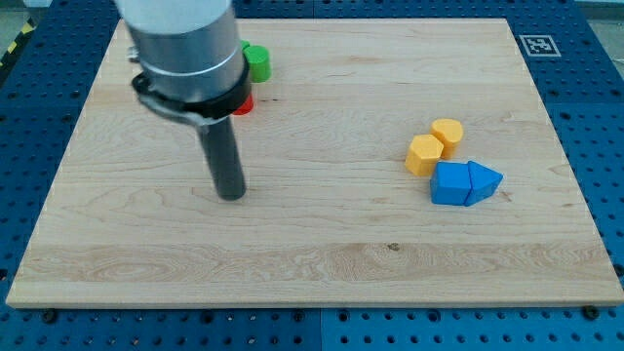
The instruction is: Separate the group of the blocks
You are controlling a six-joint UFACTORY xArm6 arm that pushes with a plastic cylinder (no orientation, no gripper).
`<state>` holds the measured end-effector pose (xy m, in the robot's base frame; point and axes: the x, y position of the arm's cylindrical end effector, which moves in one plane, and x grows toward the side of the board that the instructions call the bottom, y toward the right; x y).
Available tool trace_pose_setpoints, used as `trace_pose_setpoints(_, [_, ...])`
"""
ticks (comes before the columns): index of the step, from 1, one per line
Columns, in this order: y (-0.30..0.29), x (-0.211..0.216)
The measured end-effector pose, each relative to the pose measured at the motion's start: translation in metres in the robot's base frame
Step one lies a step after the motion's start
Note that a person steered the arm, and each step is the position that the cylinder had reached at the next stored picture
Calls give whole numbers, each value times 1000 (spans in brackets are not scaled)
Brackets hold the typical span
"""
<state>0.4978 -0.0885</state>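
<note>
Board: you are looking at a pale wooden board (322, 244) lying on a blue perforated table (595, 97); a small black-and-white marker tag (537, 45) sits at the board's corner at about 2 o'clock.
Containers: nothing on the board holds anything else; every block rests directly on the wood.
Arm: a grey cylinder (185, 44) comes down from 11 o'clock and ends in a dark rod.
My tip (231, 195): it sits at about 9 o'clock from the board's centre, touching no block.
Fingers: the rod carries none, so nothing is spread, pressed together or pinching.
Task group: four blocks cluster at about 3 o'clock, well apart from my tip.
Yellow heart (448, 132): it is the topmost of the group, touching the yellow block (424, 155) at its 8 o'clock; that block's exact shape is hard to tell.
Blue cube (449, 184): it lies just below the yellow block, pressed against the blue triangular block (485, 180) at its 3 o'clock.
Other blocks: a green cylinder (257, 62) stands at 11 o'clock near the top edge; a red block (243, 103) peeks out below it, mostly hidden by the arm, shape unclear.
Edges: the group lies nearer the right edge than any other.
Open room: bare wood spans the middle and whole bottom strip, between my tip and the group.
</note>
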Motion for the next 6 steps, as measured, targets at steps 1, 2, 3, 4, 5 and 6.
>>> trace_pose_setpoints(1, [14,-14])
trace_pose_setpoints(2, [15,-15])
trace_pose_setpoints(3, [34,-18])
trace_pose_setpoints(4, [70,-38])
trace_pose_setpoints(5, [98,-54])
trace_pose_setpoints(6, [100,-67])
